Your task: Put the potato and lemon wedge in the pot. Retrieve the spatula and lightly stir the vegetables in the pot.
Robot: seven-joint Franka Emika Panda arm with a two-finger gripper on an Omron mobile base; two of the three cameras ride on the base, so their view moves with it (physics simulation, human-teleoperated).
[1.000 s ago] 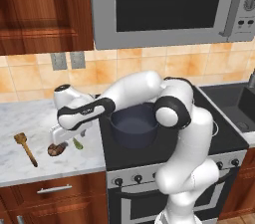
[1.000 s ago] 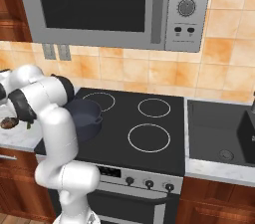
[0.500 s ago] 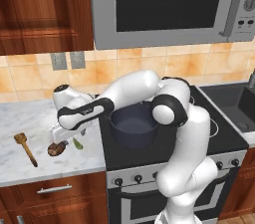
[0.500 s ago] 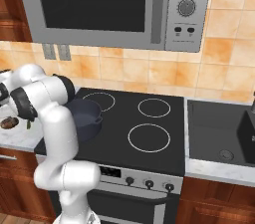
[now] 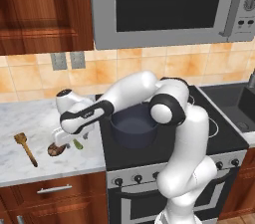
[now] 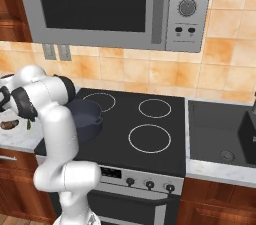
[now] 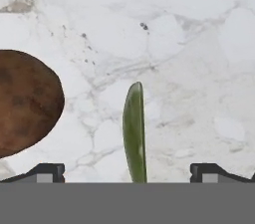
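While the lemon wedge (image 7: 135, 131) lies on the marble worktop (image 7: 189, 44) between the widely spread jaws, the potato (image 7: 25, 102) rests just beside it, apart. The gripper (image 5: 67, 137) hovers low over both, holding nothing. The spatula (image 5: 26, 147) lies farther left; the pot (image 5: 133, 126) sits on the stove (image 6: 150, 119).

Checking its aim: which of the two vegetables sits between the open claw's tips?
The lemon wedge, the thin green sliver centred between them; the brown potato lies off to one side.
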